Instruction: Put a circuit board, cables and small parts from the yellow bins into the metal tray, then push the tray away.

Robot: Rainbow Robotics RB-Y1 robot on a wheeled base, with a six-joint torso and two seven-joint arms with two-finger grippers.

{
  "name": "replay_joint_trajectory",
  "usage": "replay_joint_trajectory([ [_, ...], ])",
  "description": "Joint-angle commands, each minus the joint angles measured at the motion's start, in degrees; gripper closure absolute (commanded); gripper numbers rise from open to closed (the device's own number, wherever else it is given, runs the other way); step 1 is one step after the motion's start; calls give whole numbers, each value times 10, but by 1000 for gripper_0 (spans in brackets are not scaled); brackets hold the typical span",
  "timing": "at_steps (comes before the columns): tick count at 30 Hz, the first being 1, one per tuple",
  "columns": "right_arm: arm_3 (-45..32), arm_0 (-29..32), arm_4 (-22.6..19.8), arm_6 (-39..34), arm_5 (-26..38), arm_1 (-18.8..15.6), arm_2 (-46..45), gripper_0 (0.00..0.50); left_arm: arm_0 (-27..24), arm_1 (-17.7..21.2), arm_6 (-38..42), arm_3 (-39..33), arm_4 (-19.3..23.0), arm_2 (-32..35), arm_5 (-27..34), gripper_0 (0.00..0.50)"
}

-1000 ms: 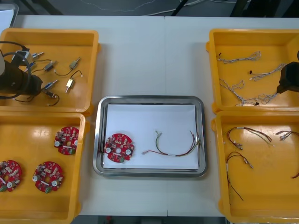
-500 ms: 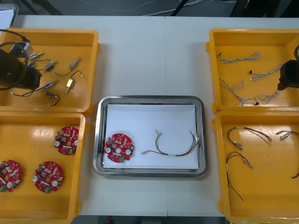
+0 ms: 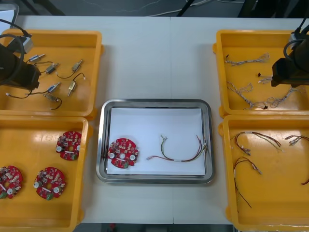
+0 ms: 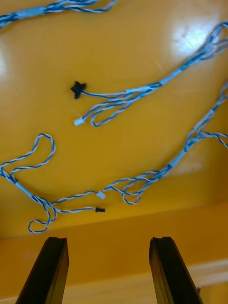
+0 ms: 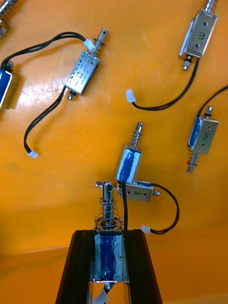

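Observation:
My left gripper (image 5: pixel 107 233) is shut on a small metal part (image 5: pixel 106 251) with a blue label and a spring. It hangs over the far left yellow bin (image 3: pixel 58 35), where several more small metal parts (image 5: pixel 86 72) lie with black leads. In the front view the left gripper (image 3: pixel 21 75) is at that bin's left side. My right gripper (image 4: pixel 107 243) stands open and holds nothing, above twisted blue and white cables (image 4: pixel 124 97) in the far right yellow bin (image 3: pixel 260 35). The metal tray (image 3: pixel 154 102) holds a red circuit board (image 3: pixel 123 153) and a red and yellow cable (image 3: pixel 181 153).
The near left bin (image 3: pixel 29 121) holds three red circuit boards (image 3: pixel 49 182). Red and yellow cables (image 3: pixel 256 137) and black ones lie in the near right bin (image 3: pixel 270 120). Bare table stretches beyond the tray to the far edge.
The left arm has drawn back toward the bin's far left corner. The right arm has come in from the right edge and now reaches over the blue and white cables.

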Motion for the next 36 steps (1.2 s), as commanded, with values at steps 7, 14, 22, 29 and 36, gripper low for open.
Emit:
replay_joint_trajectory([
  [7,17,-27,22,129,-38,32,33,0,-27,22,16,-61,9,18,50,500],
  [14,41,-26,31,156,-62,54,63,0,-27,22,33,-78,26,23,56,500],
  [22,65,-26,35,166,-87,77,71,0,-27,22,45,-81,54,39,51,500],
  [29,66,-21,32,162,-87,86,71,0,-27,22,60,-81,82,52,40,500],
  [36,66,-4,31,160,-93,89,71,0,-27,22,45,-118,29,57,27,500],
])
